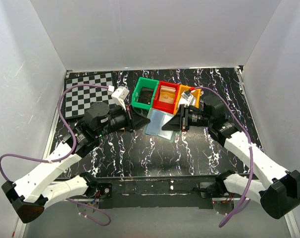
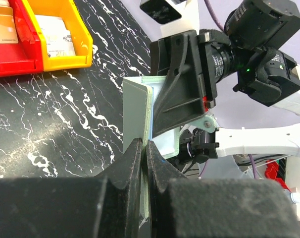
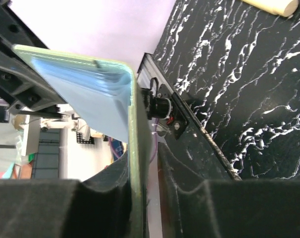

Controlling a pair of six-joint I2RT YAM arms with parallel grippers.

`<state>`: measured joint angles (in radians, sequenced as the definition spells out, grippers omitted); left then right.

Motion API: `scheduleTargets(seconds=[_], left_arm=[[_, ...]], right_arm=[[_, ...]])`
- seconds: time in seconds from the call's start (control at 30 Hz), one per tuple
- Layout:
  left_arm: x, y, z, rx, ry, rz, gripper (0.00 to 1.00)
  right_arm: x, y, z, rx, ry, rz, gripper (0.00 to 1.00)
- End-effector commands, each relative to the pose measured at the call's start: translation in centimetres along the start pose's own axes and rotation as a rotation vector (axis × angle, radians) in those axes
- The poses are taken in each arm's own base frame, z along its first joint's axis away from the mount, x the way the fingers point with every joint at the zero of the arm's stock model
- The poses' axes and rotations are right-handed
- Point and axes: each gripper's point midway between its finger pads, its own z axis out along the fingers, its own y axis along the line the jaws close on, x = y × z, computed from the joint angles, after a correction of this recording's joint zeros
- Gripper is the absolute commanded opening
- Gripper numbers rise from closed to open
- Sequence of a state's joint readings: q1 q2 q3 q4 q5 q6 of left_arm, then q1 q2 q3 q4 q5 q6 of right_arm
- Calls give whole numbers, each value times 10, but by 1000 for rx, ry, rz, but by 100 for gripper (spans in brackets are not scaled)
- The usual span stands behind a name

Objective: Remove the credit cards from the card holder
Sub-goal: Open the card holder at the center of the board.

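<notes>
The card holder (image 1: 159, 120), grey-green outside with pale-blue panels inside, hangs half open above the table between both grippers. My left gripper (image 1: 140, 121) is shut on the edge of one panel; in the left wrist view its jaws (image 2: 144, 148) pinch the thin grey-green edge (image 2: 135, 106). My right gripper (image 1: 171, 123) is slightly open round the other panel. In the right wrist view that panel (image 3: 136, 163) lies against one finger, with a thin slit beside the other. The blue pockets (image 3: 85, 94) fold away to the left. No dark credit card shows.
Green (image 1: 144, 94), red (image 1: 166, 95) and orange (image 1: 183, 96) bins stand just behind the holder, with flat items inside. A checkerboard (image 1: 88, 91) lies at the back left. White walls enclose the black marbled table (image 1: 155, 153).
</notes>
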<state>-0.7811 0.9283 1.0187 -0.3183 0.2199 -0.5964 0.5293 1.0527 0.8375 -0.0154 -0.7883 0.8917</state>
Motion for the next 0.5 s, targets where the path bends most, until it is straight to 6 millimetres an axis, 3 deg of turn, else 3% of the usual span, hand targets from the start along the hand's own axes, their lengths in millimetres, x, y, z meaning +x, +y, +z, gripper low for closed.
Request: scheduleTargets(seconds=[0.0,0.03,0.23,0.47], left_arm=[[-22,-10,-5,-4,-45,39,0],[-23,-10,-6,-4,-43,39,0],[-25,-14,-6,0,-38,41,0],[-24,-13,-6,0,-35,43,0]], right_arm=[[1,-19,4,61,7,38,13],[2,-24,5,74,12,56,2],[3,-28,9,53,22,79,1],[1,-22,9,9,10,55,22]])
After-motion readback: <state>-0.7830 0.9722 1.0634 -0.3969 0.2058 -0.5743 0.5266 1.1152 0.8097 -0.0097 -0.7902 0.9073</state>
